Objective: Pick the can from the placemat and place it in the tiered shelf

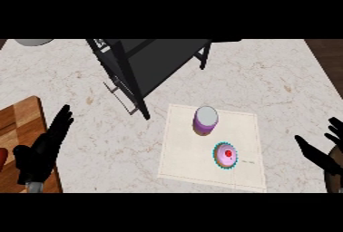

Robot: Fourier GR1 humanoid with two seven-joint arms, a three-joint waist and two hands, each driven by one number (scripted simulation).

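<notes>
A purple can with a grey lid stands upright on the upper middle of a cream placemat. The black tiered shelf rises at the back, just up and left of the placemat. My left hand rests open at the lower left, fingers pointing up, well left of the placemat. At the right edge my right hand shows open, right of the placemat and apart from the can. Neither hand holds anything.
A cupcake with a red top and teal wrapper sits on the placemat below and right of the can. A wooden cutting board lies at the left edge. A grey round object shows at the top left on the marble counter.
</notes>
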